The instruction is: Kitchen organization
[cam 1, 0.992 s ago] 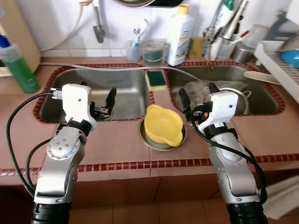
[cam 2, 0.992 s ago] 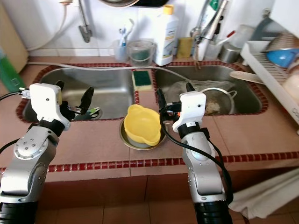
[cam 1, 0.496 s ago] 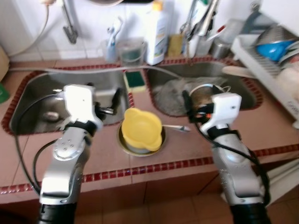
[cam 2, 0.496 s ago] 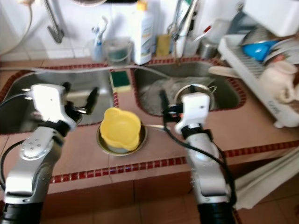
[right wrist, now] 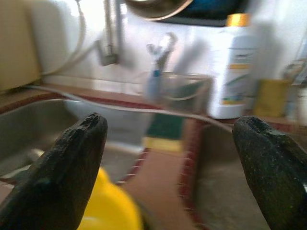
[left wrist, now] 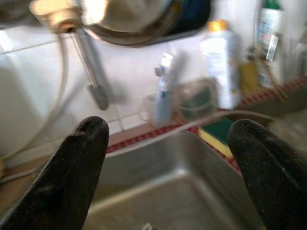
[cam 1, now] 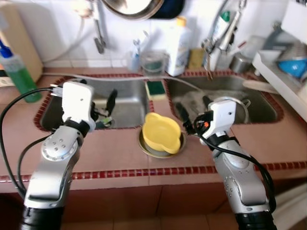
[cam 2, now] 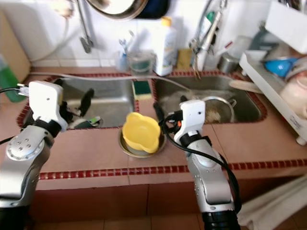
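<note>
With both the left tool (cam 1: 101,109) and right tool (cam 1: 193,114) released and empty, this looks like the approach: the yellow bowl (cam 1: 161,132) sits on the worktop (cam 1: 115,153) at the right tool's nine o'clock, awaiting a grasp.

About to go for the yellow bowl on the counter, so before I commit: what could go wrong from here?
1. The yellow bowl sits loosely in a metal dish on the counter in front of the sinks; a nudge could slide both toward the front edge or into a sink.
2. The right tool is open close beside the bowl; a sideways approach might knock it rather than straddle the rim.
3. The hose lying across the left sink could snag the left tool.
</note>
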Controlling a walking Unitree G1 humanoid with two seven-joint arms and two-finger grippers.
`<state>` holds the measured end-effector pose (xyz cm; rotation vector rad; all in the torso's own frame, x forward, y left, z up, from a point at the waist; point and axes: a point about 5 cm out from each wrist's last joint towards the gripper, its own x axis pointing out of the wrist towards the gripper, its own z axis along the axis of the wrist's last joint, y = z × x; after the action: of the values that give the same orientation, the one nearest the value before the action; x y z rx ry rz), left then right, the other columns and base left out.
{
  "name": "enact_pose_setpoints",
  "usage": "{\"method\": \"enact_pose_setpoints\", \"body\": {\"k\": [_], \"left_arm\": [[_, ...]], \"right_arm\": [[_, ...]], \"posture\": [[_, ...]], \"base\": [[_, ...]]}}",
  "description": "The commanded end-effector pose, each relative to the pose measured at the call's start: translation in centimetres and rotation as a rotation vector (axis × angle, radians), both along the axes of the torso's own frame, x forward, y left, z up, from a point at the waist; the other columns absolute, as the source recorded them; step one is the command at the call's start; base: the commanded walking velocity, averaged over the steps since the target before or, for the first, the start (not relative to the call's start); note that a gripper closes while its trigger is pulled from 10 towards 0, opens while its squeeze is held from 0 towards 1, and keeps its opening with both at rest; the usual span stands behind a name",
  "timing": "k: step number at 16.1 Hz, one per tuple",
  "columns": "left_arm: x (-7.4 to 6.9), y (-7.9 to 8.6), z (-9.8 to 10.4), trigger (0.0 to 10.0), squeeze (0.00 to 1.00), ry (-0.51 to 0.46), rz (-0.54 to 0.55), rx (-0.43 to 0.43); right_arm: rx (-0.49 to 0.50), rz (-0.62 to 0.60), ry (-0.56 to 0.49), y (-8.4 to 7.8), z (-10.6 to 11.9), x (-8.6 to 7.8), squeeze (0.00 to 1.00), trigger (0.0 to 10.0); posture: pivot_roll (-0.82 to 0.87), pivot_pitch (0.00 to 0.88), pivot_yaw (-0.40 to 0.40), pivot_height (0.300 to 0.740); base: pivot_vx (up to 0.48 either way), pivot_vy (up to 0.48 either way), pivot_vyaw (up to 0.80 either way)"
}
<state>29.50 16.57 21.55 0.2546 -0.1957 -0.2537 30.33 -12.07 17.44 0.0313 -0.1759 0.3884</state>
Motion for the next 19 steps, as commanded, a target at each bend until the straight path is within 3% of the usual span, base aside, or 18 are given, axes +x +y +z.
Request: {"method": "enact_pose_setpoints", "body": {"k": [1,3,4,7,14,19], "left_arm": [[-0.5,-1.0,-0.2,10.0,0.0,0.029,-0.068,0.034],[-0.9,-1.5,-0.2,10.0,0.0,0.03,-0.106,0.057],[-1.7,-2.7,-0.5,10.0,0.0,0.052,-0.185,0.065],[-2.6,-3.8,-0.8,10.0,0.0,0.078,-0.287,0.1],[-2.9,-3.9,-0.2,10.0,0.0,0.064,-0.31,0.118],[-3.4,-5.0,-0.1,10.0,0.0,0.056,-0.36,0.125]], "right_arm": [[0.011,0.056,0.007,0.4,0.5,-0.1,0.0,10.0],[0.008,0.088,0.028,0.5,0.4,-0.2,0.0,10.0],[-0.023,0.139,0.074,0.3,-0.3,-0.5,0.0,10.0],[-0.047,0.191,0.127,-0.6,-0.7,-0.7,0.0,10.0],[-0.105,0.166,0.242,-5.7,0.7,-1.0,0.0,10.0],[-0.121,0.192,0.329,-7.2,0.7,-0.5,0.0,10.0]], "posture": [[-0.05,0.056,-0.002,0.74],[-0.05,0.057,-0.003,0.74],[-0.05,0.058,-0.003,0.74],[-0.05,0.064,-0.003,0.74],[-0.07,0.097,-0.002,0.74],[-0.09,0.106,-0.001,0.74]], "base": [[0.0,0.0,0.0],[0.0,0.0,0.0],[0.0,0.0,0.0],[0.0,0.0,0.0],[0.0,0.0,0.0],[0.0,0.0,0.0]]}}
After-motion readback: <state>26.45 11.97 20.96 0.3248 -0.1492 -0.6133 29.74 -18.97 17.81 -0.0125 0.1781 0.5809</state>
